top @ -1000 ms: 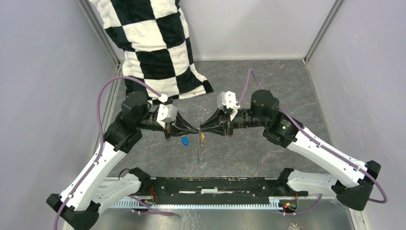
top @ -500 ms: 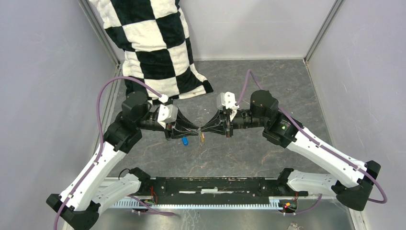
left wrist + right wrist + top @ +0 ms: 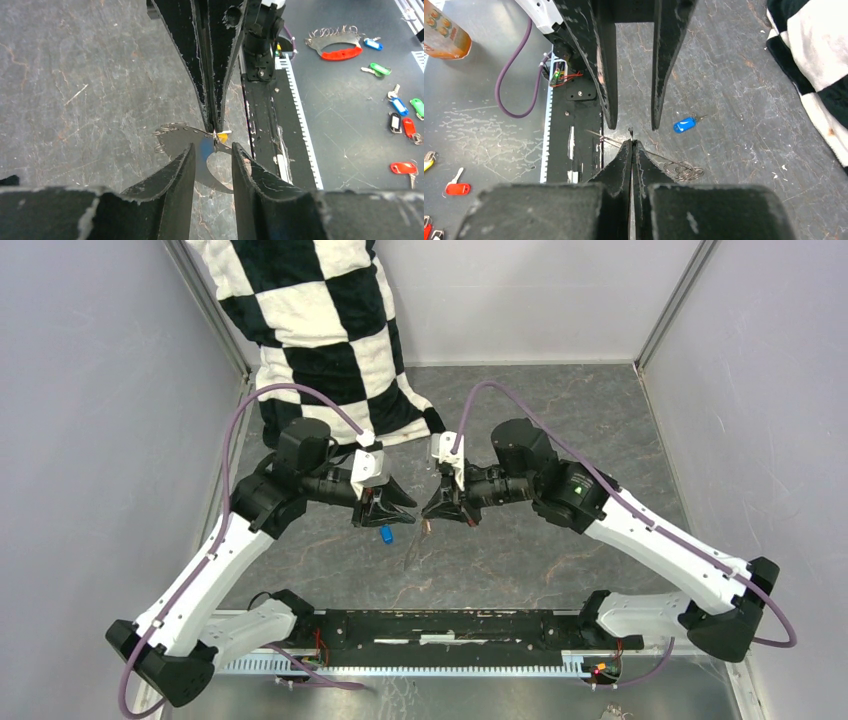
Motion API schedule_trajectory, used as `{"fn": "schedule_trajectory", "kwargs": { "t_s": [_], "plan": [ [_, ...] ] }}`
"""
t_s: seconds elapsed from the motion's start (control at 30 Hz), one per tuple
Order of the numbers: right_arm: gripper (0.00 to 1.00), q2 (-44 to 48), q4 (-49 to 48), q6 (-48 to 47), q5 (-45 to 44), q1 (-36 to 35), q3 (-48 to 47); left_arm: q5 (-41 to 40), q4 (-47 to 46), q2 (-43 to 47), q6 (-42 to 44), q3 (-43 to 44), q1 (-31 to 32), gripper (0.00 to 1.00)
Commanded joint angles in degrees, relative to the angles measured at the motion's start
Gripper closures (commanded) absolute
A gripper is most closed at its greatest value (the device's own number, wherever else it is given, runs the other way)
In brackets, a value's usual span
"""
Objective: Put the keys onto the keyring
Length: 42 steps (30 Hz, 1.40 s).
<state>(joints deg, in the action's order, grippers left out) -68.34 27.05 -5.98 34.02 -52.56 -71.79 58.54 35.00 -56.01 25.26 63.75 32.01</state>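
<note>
Two keys, one apparently threaded: yellow-headed key [image 3: 224,134] sits at thin silver keyring [image 3: 681,171] wire, mid-table, right where right gripper [image 3: 432,510] pinches tight on that loop. Left gripper [image 3: 397,506] faces it tip to tip, jaws parted, empty. Blue-headed key [image 3: 385,534] lies flat on scuffed grey table [image 3: 560,420], just near of left gripper. Step in hand, my read: re-grip keyring with left gripper. Next wants delicate pinch on thin keyring wire at right gripper's tips, tiny blade free, floppy wire steady.
</note>
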Motion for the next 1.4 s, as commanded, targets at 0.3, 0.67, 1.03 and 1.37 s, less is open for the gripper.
{"fn": "schedule_trajectory", "kwargs": {
  "t_s": [0.3,0.67,1.03,1.37],
  "plan": [
    [1.0,-4.25,6.84,-3.69,-4.41,-2.83,-9.88,-0.76,9.88,-3.78,9.55,5.52,0.5,0.65],
    [1.0,-6.63,7.93,-3.95,-4.12,-3.78,-12.57,-1.41,9.77,-4.28,9.7,5.22,1.26,0.76],
    [0.91,-5.83,7.7,-3.47,-6.34,-3.88,-13.41,-2.26,9.89,-3.67,10.15,4.74,1.35,0.98],
    [0.4,5.55,-5.97,3.48,-13.76,-1.28,-4.08,-5.08,-10.38,1.07,-10.26,-1.72,1.3,0.98]
  ]
}}
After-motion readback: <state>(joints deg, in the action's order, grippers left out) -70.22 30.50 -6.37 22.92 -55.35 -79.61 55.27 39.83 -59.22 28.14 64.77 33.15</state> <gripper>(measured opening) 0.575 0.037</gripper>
